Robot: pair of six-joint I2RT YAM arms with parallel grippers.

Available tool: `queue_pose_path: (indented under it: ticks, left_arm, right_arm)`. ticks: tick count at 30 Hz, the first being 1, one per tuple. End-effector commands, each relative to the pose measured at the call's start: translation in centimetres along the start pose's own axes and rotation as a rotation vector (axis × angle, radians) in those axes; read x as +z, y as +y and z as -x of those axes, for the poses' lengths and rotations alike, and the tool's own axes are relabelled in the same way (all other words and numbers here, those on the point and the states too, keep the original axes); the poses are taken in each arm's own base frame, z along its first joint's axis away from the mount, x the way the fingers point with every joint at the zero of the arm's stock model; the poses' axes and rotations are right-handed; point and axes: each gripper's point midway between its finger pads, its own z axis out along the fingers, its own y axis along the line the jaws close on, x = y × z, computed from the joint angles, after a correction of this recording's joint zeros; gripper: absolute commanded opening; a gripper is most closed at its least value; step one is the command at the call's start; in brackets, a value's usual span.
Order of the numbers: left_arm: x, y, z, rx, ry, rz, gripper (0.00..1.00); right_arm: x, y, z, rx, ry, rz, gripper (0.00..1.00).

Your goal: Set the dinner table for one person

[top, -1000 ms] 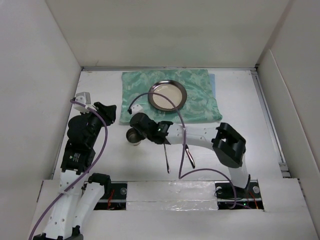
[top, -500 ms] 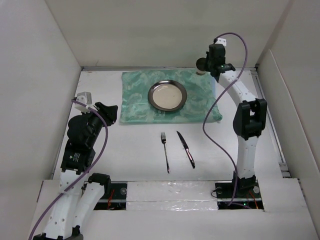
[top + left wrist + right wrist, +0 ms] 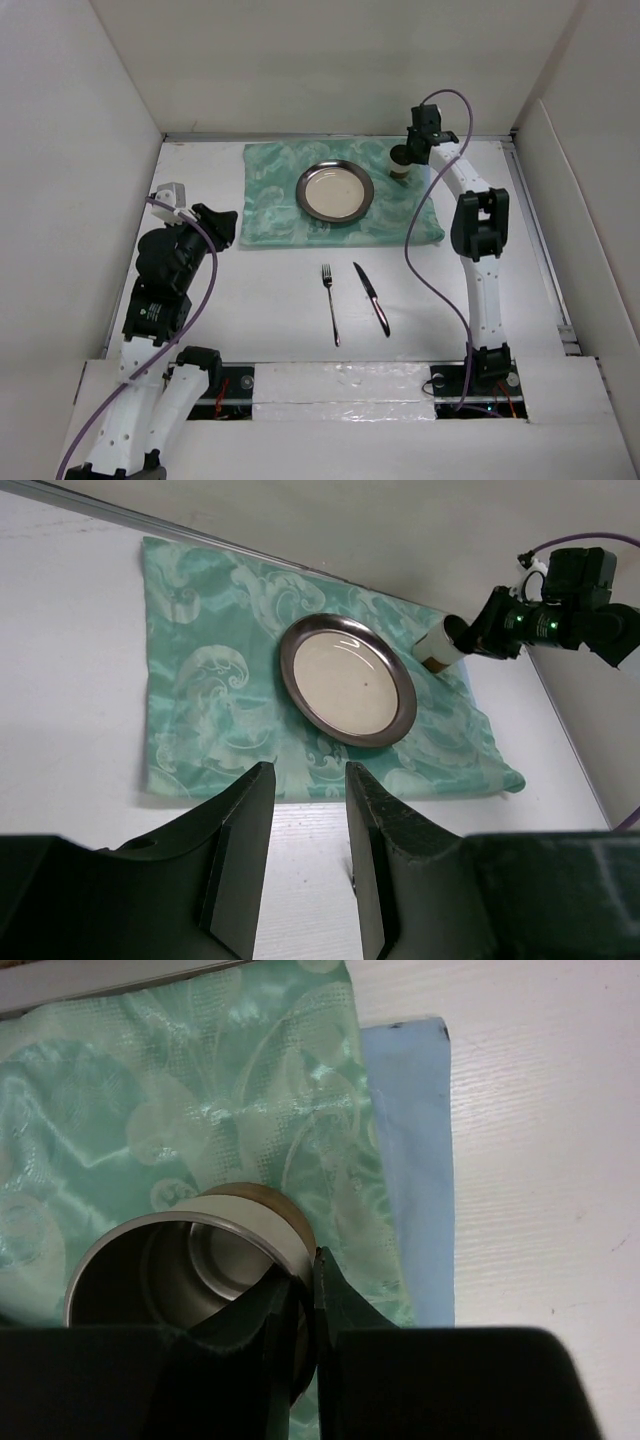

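Observation:
The white dinner table [image 3: 270, 290] carries a green patterned cloth [image 3: 270, 195] at the back. A round metal plate [image 3: 334, 191] lies on the cloth and also shows in the left wrist view [image 3: 347, 678]. A fork [image 3: 330, 303] and a knife [image 3: 371, 297] lie side by side on the bare table in front of the cloth. My right gripper [image 3: 410, 157] is opening at the rim of a metal cup [image 3: 190, 1260], one finger inside and one outside, letting it go on the cloth's back right corner. My left gripper [image 3: 307, 855] is open and empty at the left, above the table.
White panels wall the table on three sides. A blue cloth edge [image 3: 415, 1140] sticks out from under the green cloth at the right. The right arm [image 3: 480, 250] stretches along the table's right side, its cable looping over the cloth's right end.
My right arm has swung the cup from the table's middle left to the back right, then lowered it over the cloth's corner. The left arm has barely moved.

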Motion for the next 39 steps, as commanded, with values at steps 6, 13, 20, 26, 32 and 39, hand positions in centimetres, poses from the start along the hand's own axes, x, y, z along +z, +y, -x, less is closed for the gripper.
queue_pose_path:
  ticks: [6, 13, 20, 26, 32, 39]
  left_arm:
    - [0.1, -1.3, 2.1, 0.007, -0.059, -0.045, 0.32]
    - [0.1, -1.4, 2.0, 0.009, -0.056, -0.052, 0.32]
    - [-0.1, -1.7, 2.0, 0.009, -0.061, -0.072, 0.30]
    - [0.0, -1.7, 1.7, 0.015, -0.051, -0.075, 0.00]
    - [-0.2, -2.1, 1.9, 0.017, -0.057, -0.097, 0.00]
    - [0.1, -1.9, 1.6, 0.009, -0.048, -0.091, 0.00]
  right_arm:
    - [-3.6, -1.0, 4.3, 0.075, -0.115, 0.048, 0.61]
    - [-12.3, -0.9, 10.5, 0.134, -0.317, 0.142, 0.64]
    - [-22.5, 5.9, 4.1, 0.105, -0.373, 0.406, 0.00]
    - [-27.6, 13.7, -14.0, -0.020, -0.209, 0.598, 0.00]
    - [-32.9, 15.0, -26.6, -0.195, -0.071, 0.568, 0.27]
    - [-31.6, 15.9, -32.6, -0.280, 0.026, 0.529, 0.54]
